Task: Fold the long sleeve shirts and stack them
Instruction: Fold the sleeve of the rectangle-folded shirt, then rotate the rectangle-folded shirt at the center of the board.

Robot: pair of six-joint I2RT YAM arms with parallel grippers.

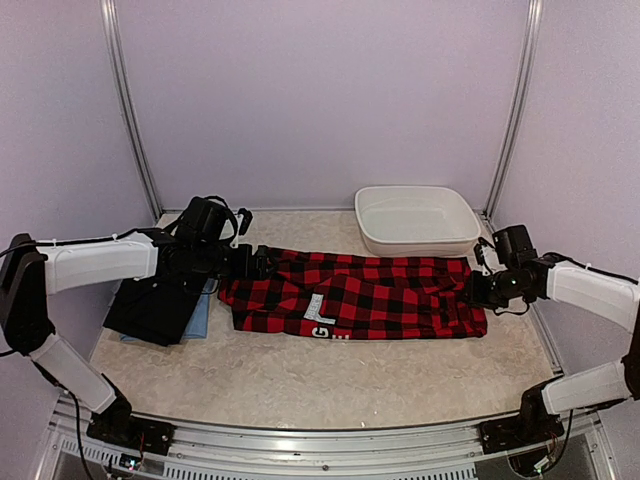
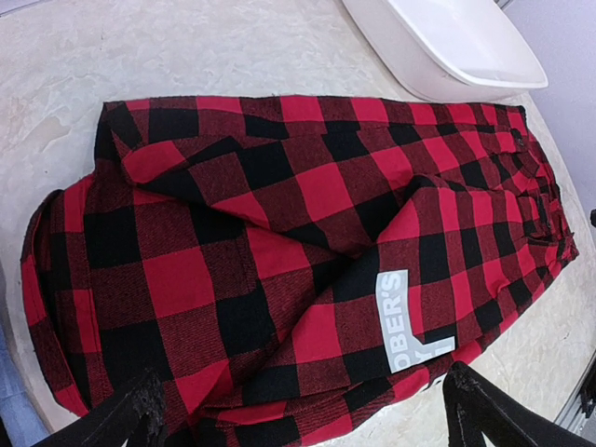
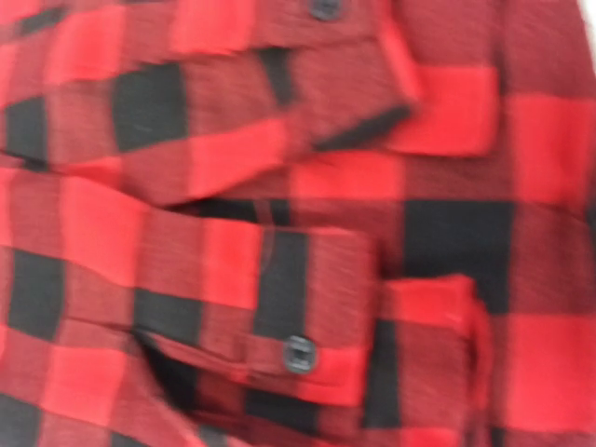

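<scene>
Red-and-black checked flannel shirt (image 3: 279, 233) fills the right wrist view, blurred, with two buttoned cuffs lying on the cloth and a dark button (image 3: 298, 354) on the lower one. No fingers show in that view. From above, the right gripper (image 1: 478, 288) sits at the shirt's right end, down at the cloth, too small to make out. I cannot tell whether its jaws are apart or gripping the fabric.

The shirt lies folded into a long band across the middle of the table (image 1: 300, 380), running from beside the dark pile on the left almost to the right edge, with a white printed patch (image 2: 405, 317) on its near side. The left gripper (image 2: 303, 377) hovers over the shirt's left end with its jaws spread wide, each black finger (image 2: 140, 410) clear of the cloth, nothing between them.

By the left edge a black shirt (image 1: 150, 305) lies on top of a light blue one (image 1: 203, 312), perhaps folded. A white basin (image 1: 418, 244) stands in the far right corner, just beyond the flannel.
</scene>
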